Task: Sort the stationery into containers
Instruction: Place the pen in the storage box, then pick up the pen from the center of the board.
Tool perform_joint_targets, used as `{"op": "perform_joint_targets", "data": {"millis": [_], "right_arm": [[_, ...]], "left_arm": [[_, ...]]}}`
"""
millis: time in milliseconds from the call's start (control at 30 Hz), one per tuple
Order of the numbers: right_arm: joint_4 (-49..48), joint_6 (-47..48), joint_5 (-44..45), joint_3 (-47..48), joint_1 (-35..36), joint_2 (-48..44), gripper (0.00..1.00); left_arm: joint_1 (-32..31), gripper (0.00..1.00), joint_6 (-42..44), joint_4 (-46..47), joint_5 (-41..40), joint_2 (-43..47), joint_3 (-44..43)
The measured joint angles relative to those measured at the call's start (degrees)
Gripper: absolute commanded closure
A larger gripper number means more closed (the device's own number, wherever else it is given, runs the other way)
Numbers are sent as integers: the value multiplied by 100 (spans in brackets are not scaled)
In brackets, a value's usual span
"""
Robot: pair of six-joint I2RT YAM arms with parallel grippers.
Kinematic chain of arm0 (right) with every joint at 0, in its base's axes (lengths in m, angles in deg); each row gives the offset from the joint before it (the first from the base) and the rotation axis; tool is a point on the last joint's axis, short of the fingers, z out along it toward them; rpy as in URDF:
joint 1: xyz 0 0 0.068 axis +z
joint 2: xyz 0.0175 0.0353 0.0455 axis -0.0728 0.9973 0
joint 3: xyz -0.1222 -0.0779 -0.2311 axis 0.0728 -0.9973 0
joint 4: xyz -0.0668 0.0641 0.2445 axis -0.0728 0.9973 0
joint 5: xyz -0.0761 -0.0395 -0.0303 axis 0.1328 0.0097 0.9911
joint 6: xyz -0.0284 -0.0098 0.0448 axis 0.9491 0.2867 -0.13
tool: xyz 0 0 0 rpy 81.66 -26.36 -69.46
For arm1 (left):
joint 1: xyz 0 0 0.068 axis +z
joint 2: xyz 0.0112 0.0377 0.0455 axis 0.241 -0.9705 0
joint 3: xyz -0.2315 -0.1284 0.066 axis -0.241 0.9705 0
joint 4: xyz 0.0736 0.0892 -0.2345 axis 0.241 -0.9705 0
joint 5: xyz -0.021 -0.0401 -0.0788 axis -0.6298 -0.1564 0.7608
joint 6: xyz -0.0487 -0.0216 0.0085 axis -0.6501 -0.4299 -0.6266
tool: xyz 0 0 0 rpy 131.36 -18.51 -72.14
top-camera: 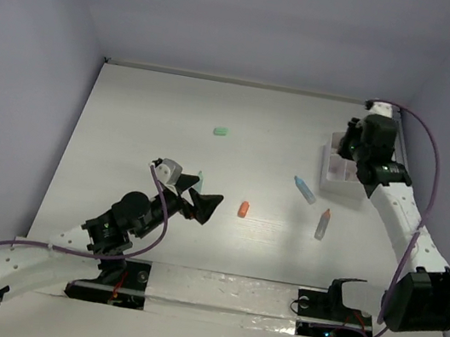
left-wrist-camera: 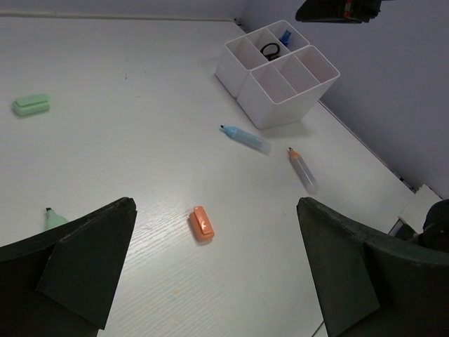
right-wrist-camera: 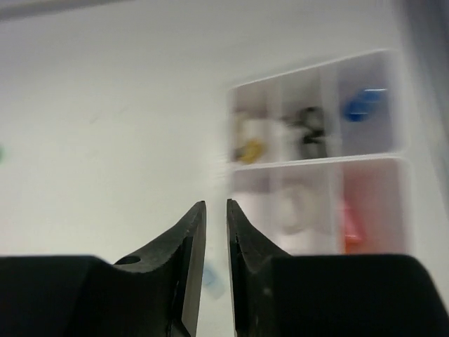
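The white divided tray (top-camera: 329, 174) stands at the far right. Its compartments (right-wrist-camera: 316, 163) hold a blue clip (right-wrist-camera: 360, 105), a black item, a yellow item, something white and a red piece. My right gripper (top-camera: 352, 148) hovers over the tray, its jaws (right-wrist-camera: 216, 205) a narrow gap apart with nothing between them. On the table lie an orange block (left-wrist-camera: 201, 224), a blue pen (left-wrist-camera: 244, 138), a grey pen with an orange tip (left-wrist-camera: 302, 167), a green eraser (left-wrist-camera: 31, 105) and a mint pen (left-wrist-camera: 52, 218). My left gripper (top-camera: 199, 203) is wide open and empty, just left of the orange block (top-camera: 243, 209).
Grey walls close in the table on the left, back and right. The tray (left-wrist-camera: 277, 74) sits close to the right wall. Both arm bases are at the near edge.
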Motion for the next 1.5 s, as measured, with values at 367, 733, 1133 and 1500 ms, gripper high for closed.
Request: {"op": "perform_joint_targets", "data": {"millis": [367,733,1133,1500], "right_arm": [[1878,168,-1408,789,1558,1482,32],[2745,297,-1276,1113,1545,2721,30],[2787,879,-1086,1464,1106,3541,29],[2761,1204,-1298,1510,879,3921,50]], "left_arm": [[0,1,-2,57,-181,31,127],[0,1,0,192,-348,68,197],[0,2,2,254,-378,17,289],[0,2,4,278,-382,-114,289]]}}
